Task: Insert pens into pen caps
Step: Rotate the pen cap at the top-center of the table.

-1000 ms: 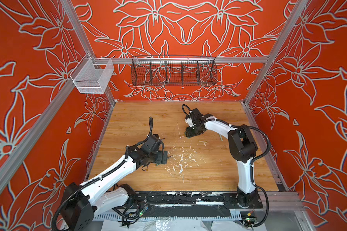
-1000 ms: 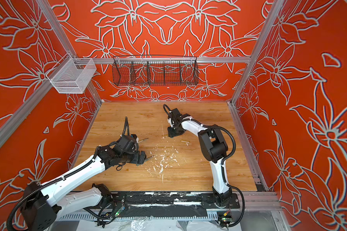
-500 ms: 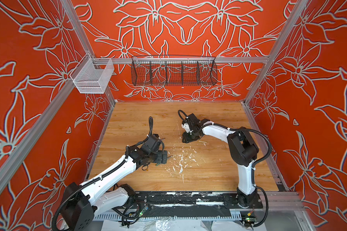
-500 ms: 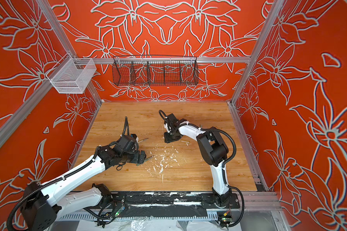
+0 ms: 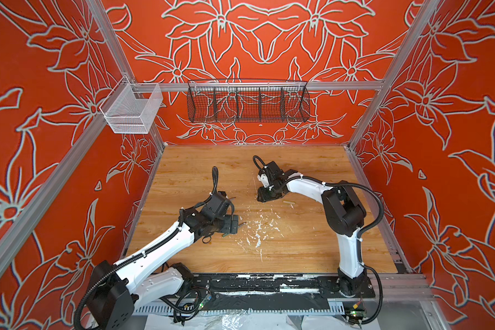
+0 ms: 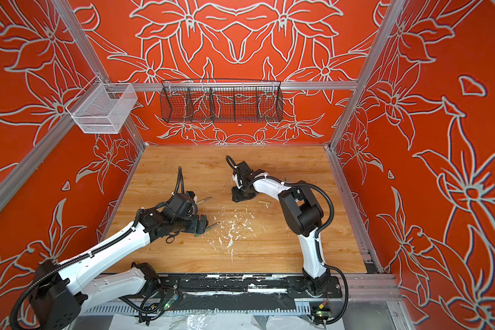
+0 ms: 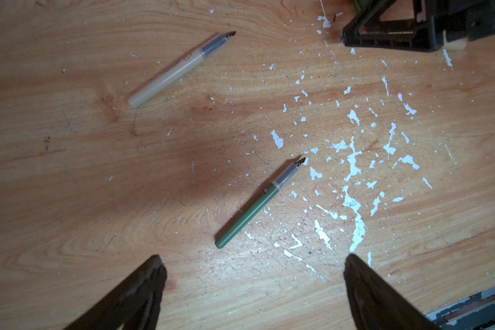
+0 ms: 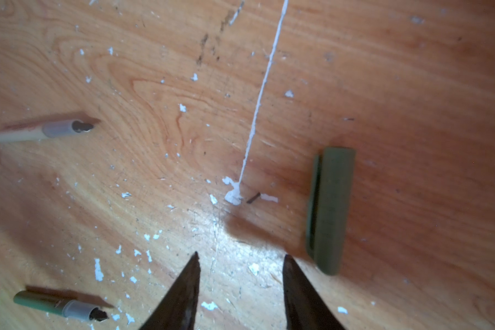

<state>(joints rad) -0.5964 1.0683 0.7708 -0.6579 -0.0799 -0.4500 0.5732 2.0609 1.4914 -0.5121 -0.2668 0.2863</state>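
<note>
Two pens lie uncapped on the wooden table: a pale tan pen (image 7: 180, 68) (image 8: 40, 133) (image 6: 203, 201) and a green pen (image 7: 257, 204) (image 8: 60, 305) (image 6: 212, 227). My left gripper (image 7: 253, 257) (image 5: 235, 225) hovers wide open just short of the green pen's blunt end. A dark green pen cap (image 8: 329, 208) lies flat beside one finger of my right gripper (image 8: 242, 255) (image 5: 266, 197), outside the jaws. That gripper is low over the table, open, with nothing between its fingers. A tan pen cap (image 5: 288, 202) (image 6: 264, 202) rests just to its right.
White paint flecks (image 5: 257, 231) are scattered across the table's middle, and a long white scratch (image 8: 263, 85) runs ahead of the right gripper. A black wire basket (image 5: 247, 101) and a white mesh basket (image 5: 132, 110) hang on the walls. A black rail (image 5: 269, 285) edges the front.
The right gripper has moved toward the front and dropped closer to the table, next to the green cap. The left arm has stayed still.
</note>
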